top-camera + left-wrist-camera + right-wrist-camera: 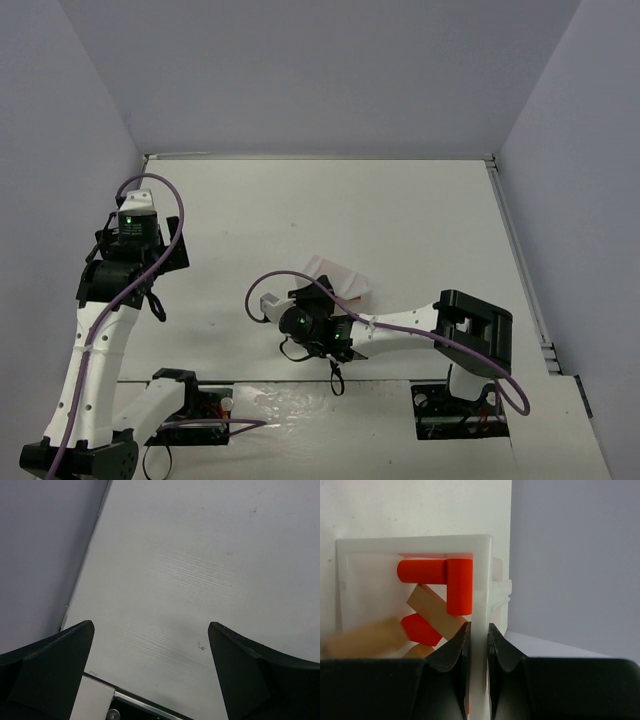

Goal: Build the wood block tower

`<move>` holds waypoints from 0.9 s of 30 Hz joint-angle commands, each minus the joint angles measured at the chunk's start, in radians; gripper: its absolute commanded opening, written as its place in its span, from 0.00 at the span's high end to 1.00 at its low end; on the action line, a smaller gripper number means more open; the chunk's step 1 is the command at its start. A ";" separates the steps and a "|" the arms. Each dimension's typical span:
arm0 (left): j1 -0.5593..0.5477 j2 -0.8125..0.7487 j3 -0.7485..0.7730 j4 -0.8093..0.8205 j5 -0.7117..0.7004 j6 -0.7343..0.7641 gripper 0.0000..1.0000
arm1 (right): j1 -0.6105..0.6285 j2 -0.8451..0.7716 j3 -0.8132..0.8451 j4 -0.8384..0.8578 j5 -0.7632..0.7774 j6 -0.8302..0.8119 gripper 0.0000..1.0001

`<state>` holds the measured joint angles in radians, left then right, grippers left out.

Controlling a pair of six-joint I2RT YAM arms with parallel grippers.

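The right jaws are clenched on the thin side wall of the white tray point(481, 570), which sits at the bottom centre of the right wrist view and near the middle of the overhead view point(341, 276). The blocks are mostly inside that tray, none stacked yet: two red cylinders point(422, 571) touching at a right angle against the wall, a tan block point(434, 611) slanted below them, a red wedge point(420, 629) beside it and a second tan piece point(365, 639) at lower left, tumbling out over the rim. From above the tray looks tipped up off the counter point(420, 220), though that view is too small to be sure.

The left jaws are released wide over bare counter at the left of the frame, well apart from everything.

The pinch holds only a slim, smooth wall, so the tray could twist or slip free. If it tips further the other blocks would spill together, and the cylinders would likely roll away.
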<state>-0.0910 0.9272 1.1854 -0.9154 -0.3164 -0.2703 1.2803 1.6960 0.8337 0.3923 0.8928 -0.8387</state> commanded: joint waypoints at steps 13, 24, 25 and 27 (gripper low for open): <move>-0.003 0.018 -0.069 0.113 0.085 -0.095 0.03 | 0.030 0.001 -0.026 0.074 0.118 0.034 1.00; -0.004 0.050 -0.142 0.179 0.144 -0.118 0.03 | -0.007 0.043 0.005 0.267 0.221 -0.117 1.00; -0.004 0.050 -0.144 0.182 0.145 -0.117 0.03 | -0.003 0.042 0.005 0.272 0.220 -0.134 1.00; -0.003 0.051 -0.153 0.193 0.150 -0.119 0.03 | 0.007 0.034 0.005 0.278 0.216 -0.149 1.00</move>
<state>-0.0910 0.9841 1.0157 -0.7944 -0.1753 -0.3759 1.2780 1.7603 0.7948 0.5783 1.0545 -0.9254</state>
